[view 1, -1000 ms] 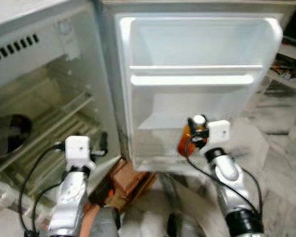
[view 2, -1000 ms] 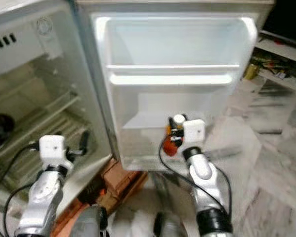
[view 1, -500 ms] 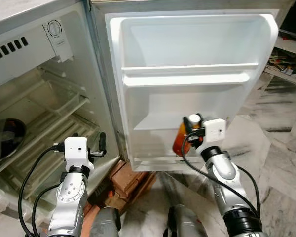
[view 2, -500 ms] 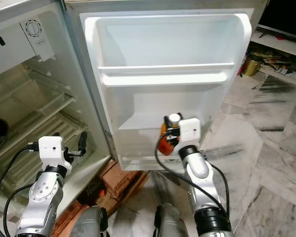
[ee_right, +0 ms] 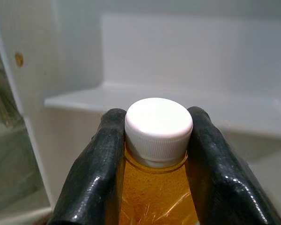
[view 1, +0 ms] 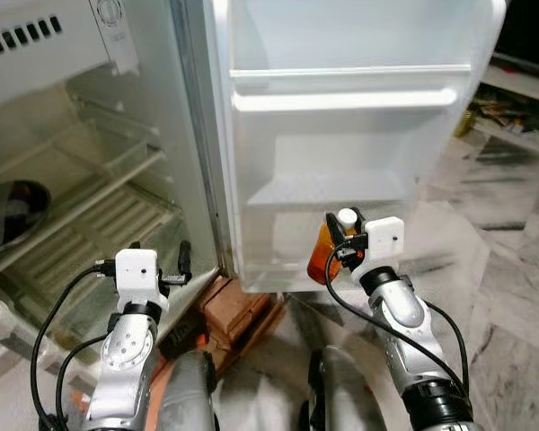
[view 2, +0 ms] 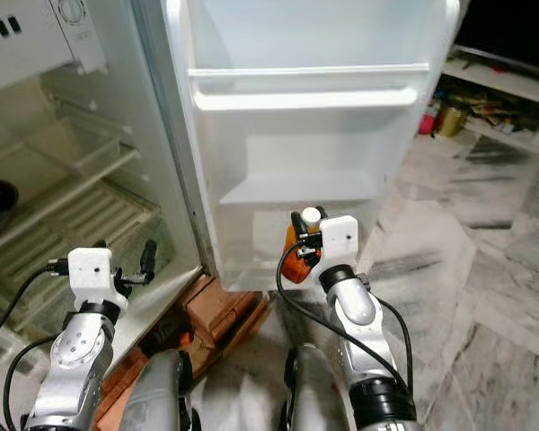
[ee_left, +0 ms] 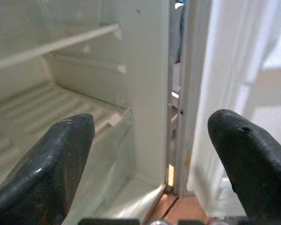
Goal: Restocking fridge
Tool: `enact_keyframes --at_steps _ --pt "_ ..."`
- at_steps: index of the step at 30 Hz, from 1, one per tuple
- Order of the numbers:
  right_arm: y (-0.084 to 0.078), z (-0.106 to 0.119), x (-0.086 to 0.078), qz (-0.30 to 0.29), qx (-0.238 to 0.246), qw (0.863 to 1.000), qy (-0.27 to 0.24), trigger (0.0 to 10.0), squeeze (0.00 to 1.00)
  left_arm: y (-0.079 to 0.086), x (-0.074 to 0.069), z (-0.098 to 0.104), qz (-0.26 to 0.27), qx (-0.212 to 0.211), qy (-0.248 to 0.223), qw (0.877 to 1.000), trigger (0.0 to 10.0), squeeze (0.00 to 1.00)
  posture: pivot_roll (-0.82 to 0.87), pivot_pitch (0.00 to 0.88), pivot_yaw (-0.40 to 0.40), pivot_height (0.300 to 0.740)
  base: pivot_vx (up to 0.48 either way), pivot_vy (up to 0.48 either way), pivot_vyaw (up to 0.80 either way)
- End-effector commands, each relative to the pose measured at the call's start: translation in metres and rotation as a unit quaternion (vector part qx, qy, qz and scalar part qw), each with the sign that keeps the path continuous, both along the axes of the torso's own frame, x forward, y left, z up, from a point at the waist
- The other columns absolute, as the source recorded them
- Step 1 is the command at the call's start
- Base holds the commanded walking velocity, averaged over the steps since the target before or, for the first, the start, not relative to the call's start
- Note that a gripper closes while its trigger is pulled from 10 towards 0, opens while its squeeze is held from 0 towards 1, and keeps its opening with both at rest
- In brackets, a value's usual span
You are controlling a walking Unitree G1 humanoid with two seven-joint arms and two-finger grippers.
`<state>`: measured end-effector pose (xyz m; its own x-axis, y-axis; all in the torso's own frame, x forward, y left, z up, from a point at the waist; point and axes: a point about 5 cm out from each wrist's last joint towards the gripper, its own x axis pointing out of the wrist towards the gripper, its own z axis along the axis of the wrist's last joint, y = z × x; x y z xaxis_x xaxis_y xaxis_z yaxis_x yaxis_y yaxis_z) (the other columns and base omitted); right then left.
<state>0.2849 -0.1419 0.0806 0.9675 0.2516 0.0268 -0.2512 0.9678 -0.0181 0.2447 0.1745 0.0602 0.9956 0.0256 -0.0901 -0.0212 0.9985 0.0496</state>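
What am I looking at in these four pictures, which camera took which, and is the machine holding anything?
This is a walking humanoid robot with two silver arms, standing before an open fridge. The two wide pictures come from a pair of cameras on its head, looking forward and down, so both show the same scene. The fridge door is swung open and faces the robot, with white shelves moulded on its inside. A dark bowl-like thing sits on a rack inside the fridge, and bricks lie on the floor under the door.

The other two pictures come from cameras on the wrists, each looking along that arm's jaws. The right gripper is shut on a bottle of orange liquid with a white cap, held upright near the door's lower shelf. The left gripper is open and holds nothing, pointing at the fridge's hinge edge.
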Motion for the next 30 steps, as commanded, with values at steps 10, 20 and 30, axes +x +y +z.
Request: enact_keyframes --at_steps 10,20,30 --pt "0.0008 0.0118 0.0082 0.001 -0.003 1.000 -0.030 10.0 0.00 0.0042 0.0038 0.0047 0.019 0.016 -0.009 1.000 10.0 0.00 -0.01 0.006 0.002 0.589 0.000 0.000 0.00" --pt "0.0023 0.0140 0.0090 0.005 -0.012 0.999 -0.042 10.0 0.00 0.0034 0.0039 0.0058 0.010 0.016 -0.014 1.000 10.0 0.00 -0.01 0.007 0.005 0.589 0.078 0.000 0.00" --pt "0.0058 0.0152 0.0073 0.018 -0.018 0.998 -0.051 10.0 0.00 0.0030 0.0041 0.0059 0.007 0.015 -0.016 1.000 10.0 0.00 -0.01 0.007 0.007 0.589 0.342 0.000 0.00"
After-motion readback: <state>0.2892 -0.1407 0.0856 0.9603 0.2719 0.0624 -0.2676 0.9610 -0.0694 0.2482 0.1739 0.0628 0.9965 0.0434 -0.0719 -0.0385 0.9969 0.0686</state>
